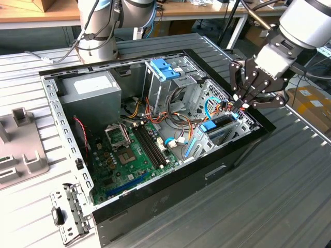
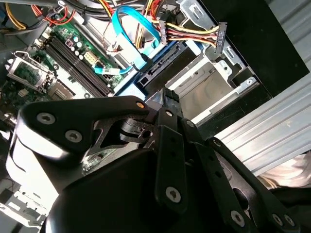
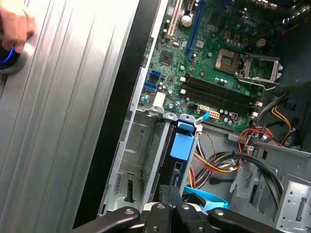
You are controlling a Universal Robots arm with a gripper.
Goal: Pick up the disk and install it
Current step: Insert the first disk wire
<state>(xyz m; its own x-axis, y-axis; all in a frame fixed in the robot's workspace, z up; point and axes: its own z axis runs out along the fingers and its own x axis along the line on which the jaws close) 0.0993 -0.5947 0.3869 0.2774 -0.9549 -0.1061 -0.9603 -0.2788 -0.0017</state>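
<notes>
The disk (image 1: 220, 127) stands on edge in the drive bay at the front corner of the open computer case (image 1: 170, 186), on the exterior view's right. Its light-blue rail and blue end tab (image 3: 182, 144) face the motherboard. In the second wrist view the disk's dark end (image 2: 158, 73) lies under blue and coloured cables. My gripper (image 1: 240, 105) hangs just above the disk's outer end, fingers drawn together and pointing down. The fingertips (image 3: 169, 190) sit close over the disk's top edge with nothing visibly between them; whether they touch it is unclear.
A tall metal cage with a blue latch piece (image 1: 166, 68) stands behind the bay. Cable bundles (image 3: 218, 165) crowd beside the disk. The motherboard (image 1: 129, 150) covers part of the case floor. A person's hand (image 3: 13, 22) rests on a round device on the ribbed table (image 1: 289, 196).
</notes>
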